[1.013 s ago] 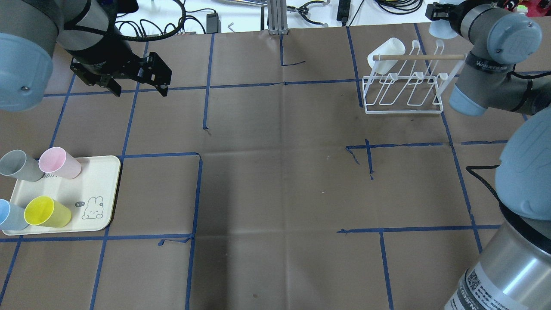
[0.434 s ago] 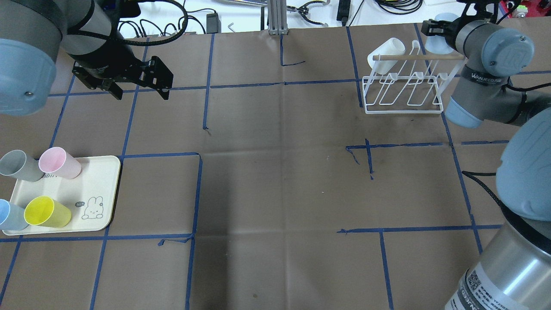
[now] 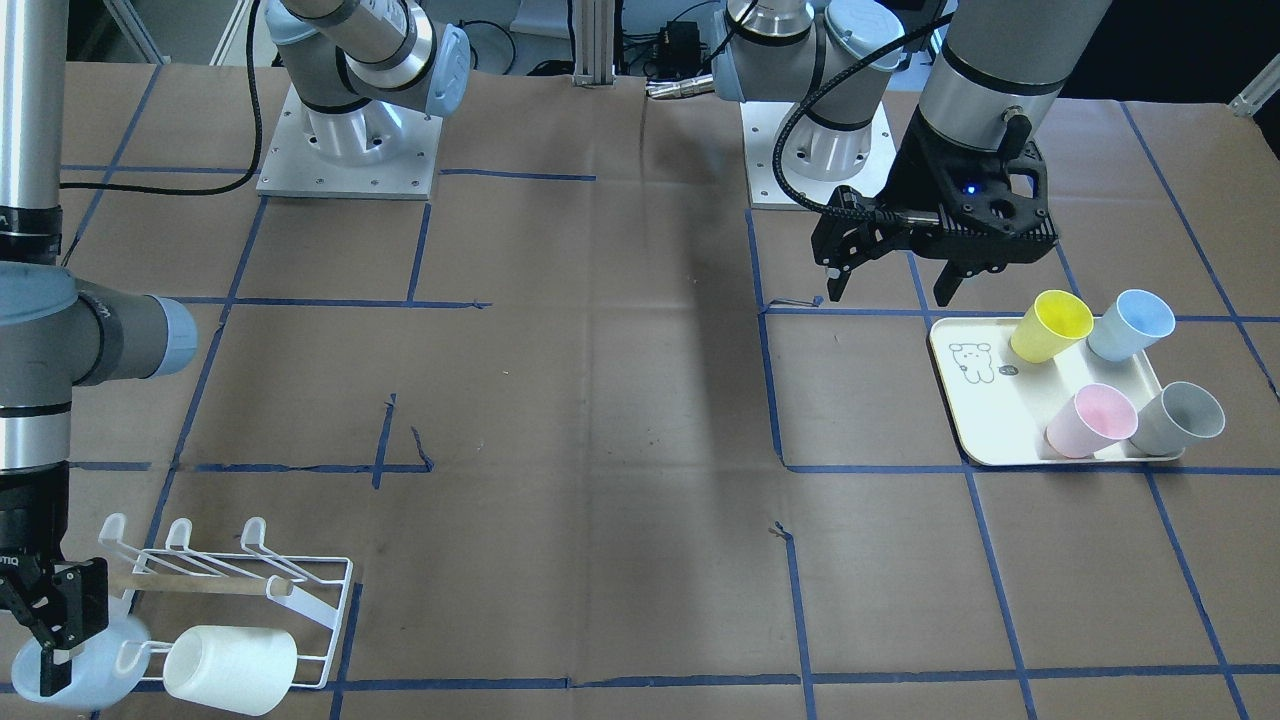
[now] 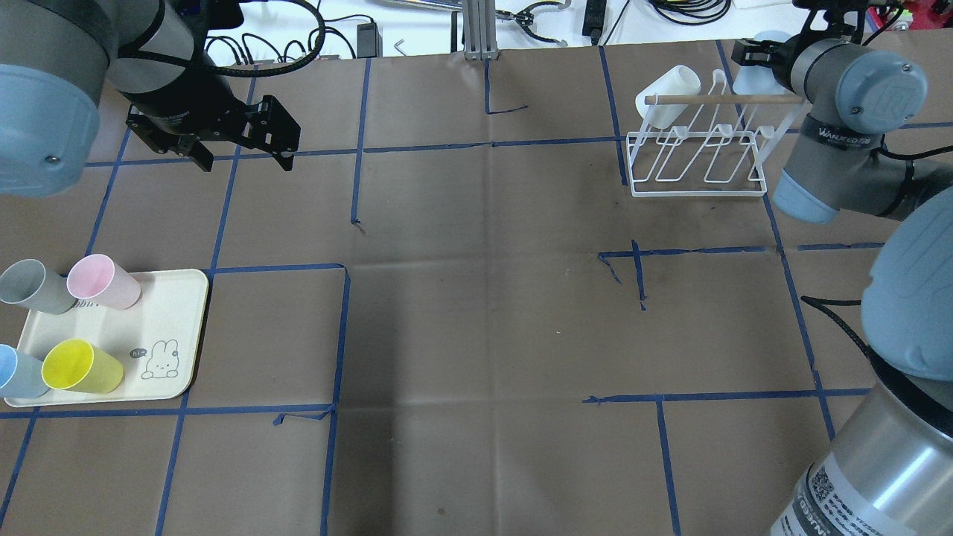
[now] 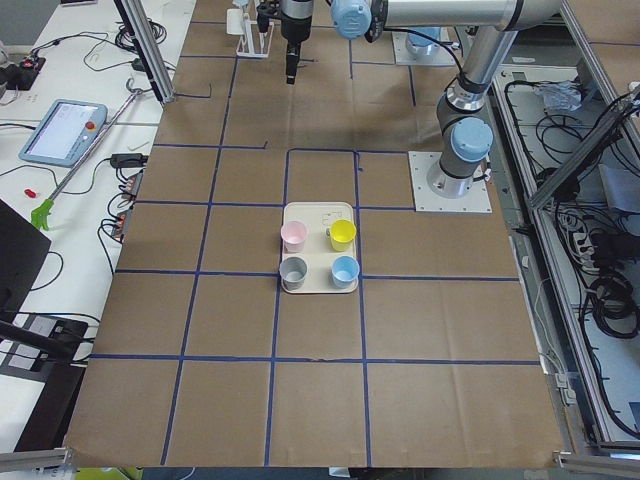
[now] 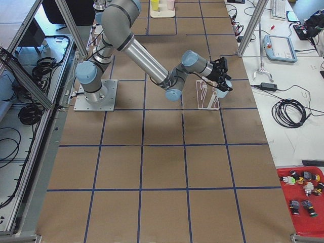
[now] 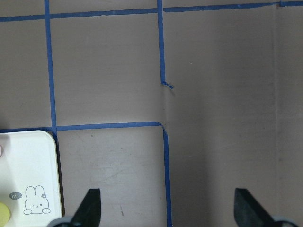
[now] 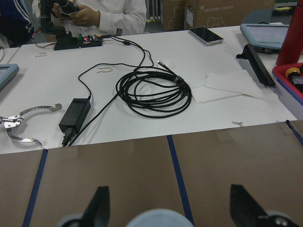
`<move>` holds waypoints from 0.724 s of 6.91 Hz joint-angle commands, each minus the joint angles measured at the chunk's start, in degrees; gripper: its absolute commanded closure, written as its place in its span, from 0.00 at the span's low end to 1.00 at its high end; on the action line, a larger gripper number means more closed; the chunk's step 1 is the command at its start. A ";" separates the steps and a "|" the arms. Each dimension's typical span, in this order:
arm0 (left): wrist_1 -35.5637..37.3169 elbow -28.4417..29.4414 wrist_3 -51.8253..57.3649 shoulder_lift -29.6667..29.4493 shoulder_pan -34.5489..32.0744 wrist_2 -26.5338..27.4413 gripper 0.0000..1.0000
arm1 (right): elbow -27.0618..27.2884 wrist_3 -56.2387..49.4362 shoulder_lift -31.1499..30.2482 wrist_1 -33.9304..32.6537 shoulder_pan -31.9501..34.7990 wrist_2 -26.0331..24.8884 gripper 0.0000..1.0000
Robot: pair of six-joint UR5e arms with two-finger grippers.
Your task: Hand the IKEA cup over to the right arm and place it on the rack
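The pale blue cup (image 3: pixel 95 675) is up off the surface (image 3: pixel 600 400), at the end of the right arm (image 3: pixel 30 350), just past the end of the rack (image 4: pixel 700 193). The right jaws sit one on each side of it. They are opening to let go of it, and it hangs there tipped over. The left jaws are wide open with nothing in them, up near the tray (image 3: pixel 1000 425).

What could go wrong? The cup's mouth might miss the wire prong and bump it. The rack looks light, so a bump could push it along or shake the white cup (image 3: pixel 230 668) loose. As the right jaws let go, the cup could drop and roll away.

Now the count. There are six cups in all: one in the right jaws, one on the rack, and four on the tray. Those four are a yellow cup (image 3: pixel 1050 325), a sky-blue cup (image 3: pixel 1130 322), a pink cup (image 3: pixel 1092 420) and a grey cup (image 3: pixel 1180 418). There is one rack, one tray and two arms.
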 commanded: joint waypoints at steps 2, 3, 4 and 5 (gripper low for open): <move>0.04 -0.22 0.06 0.45 0.00 0.09 0.00 | -0.72 0.08 -0.84 0.09 0.05 0.18 0.00; 0.04 -0.31 0.06 0.62 0.09 0.09 0.00 | -0.73 0.08 -2.67 1.31 0.13 0.27 0.00; 0.04 -0.40 0.06 0.63 0.00 0.09 0.00 | -0.55 0.08 -5.73 5.32 0.31 0.27 0.00; 0.04 -0.31 0.06 0.37 0.09 0.09 0.00 | -0.55 0.08 -8.02 9.45 0.66 0.10 0.00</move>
